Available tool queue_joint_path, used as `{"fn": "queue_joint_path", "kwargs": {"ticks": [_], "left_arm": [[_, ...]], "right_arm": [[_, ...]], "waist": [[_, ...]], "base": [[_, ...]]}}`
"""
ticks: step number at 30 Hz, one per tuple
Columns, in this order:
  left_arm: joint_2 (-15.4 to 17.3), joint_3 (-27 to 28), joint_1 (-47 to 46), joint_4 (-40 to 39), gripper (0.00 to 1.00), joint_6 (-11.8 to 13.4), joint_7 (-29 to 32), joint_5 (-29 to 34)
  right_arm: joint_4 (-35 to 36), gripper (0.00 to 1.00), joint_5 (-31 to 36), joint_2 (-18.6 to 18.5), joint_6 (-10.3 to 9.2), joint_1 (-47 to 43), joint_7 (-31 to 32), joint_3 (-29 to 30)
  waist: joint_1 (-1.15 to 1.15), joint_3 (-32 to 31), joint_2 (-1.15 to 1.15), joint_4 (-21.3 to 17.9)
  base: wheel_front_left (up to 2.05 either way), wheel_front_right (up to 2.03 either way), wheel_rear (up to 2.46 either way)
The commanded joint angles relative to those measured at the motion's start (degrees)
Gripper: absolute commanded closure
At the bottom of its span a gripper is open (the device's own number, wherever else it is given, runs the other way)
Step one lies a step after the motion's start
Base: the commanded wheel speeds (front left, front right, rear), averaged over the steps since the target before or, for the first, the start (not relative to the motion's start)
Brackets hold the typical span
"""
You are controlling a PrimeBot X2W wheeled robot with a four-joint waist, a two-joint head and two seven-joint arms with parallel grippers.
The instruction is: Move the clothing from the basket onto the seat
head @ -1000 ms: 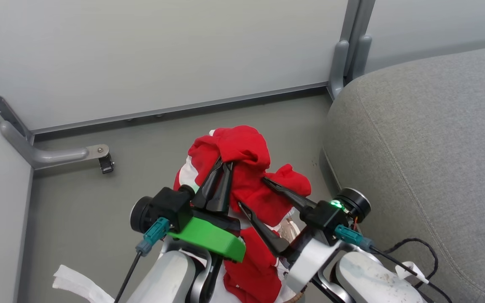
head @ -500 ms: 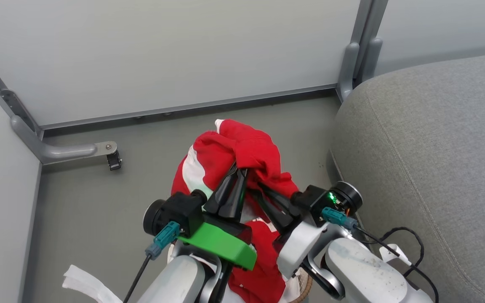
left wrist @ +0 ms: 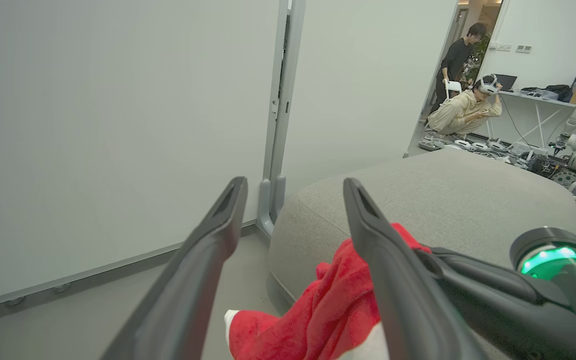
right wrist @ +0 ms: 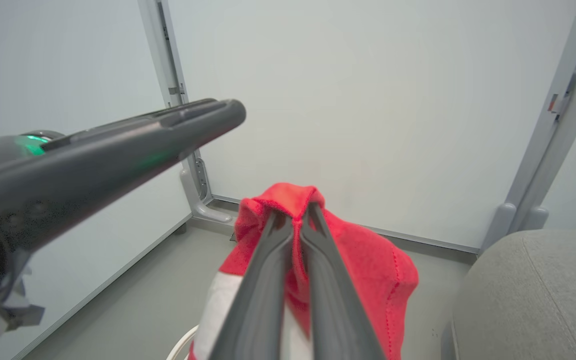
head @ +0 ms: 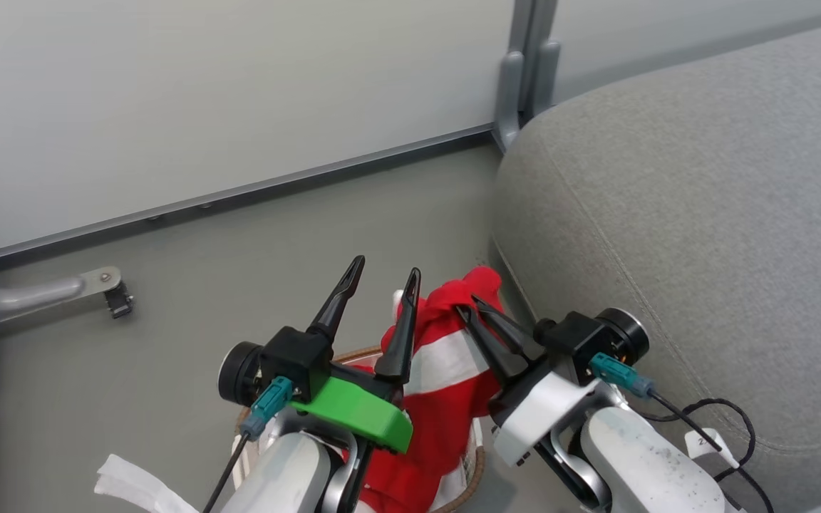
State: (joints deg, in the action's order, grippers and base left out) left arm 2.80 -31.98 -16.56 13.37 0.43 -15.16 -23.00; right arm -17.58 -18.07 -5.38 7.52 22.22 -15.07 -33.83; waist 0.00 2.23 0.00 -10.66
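The red clothing [head: 446, 356] with a white stripe hangs bunched over the basket, whose brown woven rim [head: 479, 467] peeks out beneath it. My right gripper [head: 469, 308] is shut on the garment's top fold, just left of the grey seat [head: 667, 178]. The right wrist view has the shut fingertips [right wrist: 295, 216] pinching the red fabric [right wrist: 368, 260]. My left gripper [head: 385, 269] stands open beside the cloth, holding nothing. Its spread fingers [left wrist: 228, 200] frame the wall, with the clothing [left wrist: 338, 310] and seat [left wrist: 443, 200] to their right.
White partition walls close the corner behind, joined by a grey post [head: 517, 78]. A metal floor bracket with a caster [head: 107, 292] sits at the left. A white tag [head: 132, 484] pokes out at lower left. Two people [left wrist: 463, 105] are far off past the seat.
My left gripper has let go of the clothing and opened. The right gripper now pinches it, and the bundle hangs lower and narrower. The head camera has swung, shifting the whole scene.
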Motion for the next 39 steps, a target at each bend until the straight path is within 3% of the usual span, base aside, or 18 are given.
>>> {"fn": "queue_joint_path", "kwargs": {"ticks": [1, 10, 16, 25, 39], "left_arm": [[0.2, 0.5, 0.2, 0.3, 0.00, -0.2, 0.0, 0.8], [0.2, 0.5, -1.9, 2.5, 0.00, -1.2, 0.0, 2.9], [0.3, -0.2, -3.3, 3.8, 0.00, -2.0, 0.0, 3.9], [0.3, -0.9, -5.6, 5.9, 0.00, -2.2, 0.0, 5.5], [0.3, -2.2, -12.0, 8.4, 0.00, -2.2, 0.0, 9.6]], "right_arm": [[0.8, 1.00, -0.2, -0.5, -0.06, -0.4, -0.1, 0.4], [4.5, 1.00, -0.8, -1.9, -0.06, -1.9, -0.1, 4.5], [5.8, 1.00, -0.3, -3.5, -0.06, -0.9, -0.1, 10.2], [5.5, 1.00, 2.8, -8.4, -0.06, 7.3, -0.1, 16.8], [-2.1, 1.00, 6.0, -18.9, -0.06, 29.9, -0.1, 23.9]], "waist": [[0.00, 2.8, 0.00, -7.2], [0.00, 6.3, 0.00, -17.5], [0.00, 8.6, 0.00, -20.1], [0.00, 13.8, 0.00, -19.7], [0.00, 25.5, 0.00, -11.9]], "base": [[0.00, 0.00, 0.00], [0.00, 0.00, 0.00], [0.00, 0.00, 0.00], [0.00, 0.00, 0.00], [0.00, 0.00, 0.00]]}}
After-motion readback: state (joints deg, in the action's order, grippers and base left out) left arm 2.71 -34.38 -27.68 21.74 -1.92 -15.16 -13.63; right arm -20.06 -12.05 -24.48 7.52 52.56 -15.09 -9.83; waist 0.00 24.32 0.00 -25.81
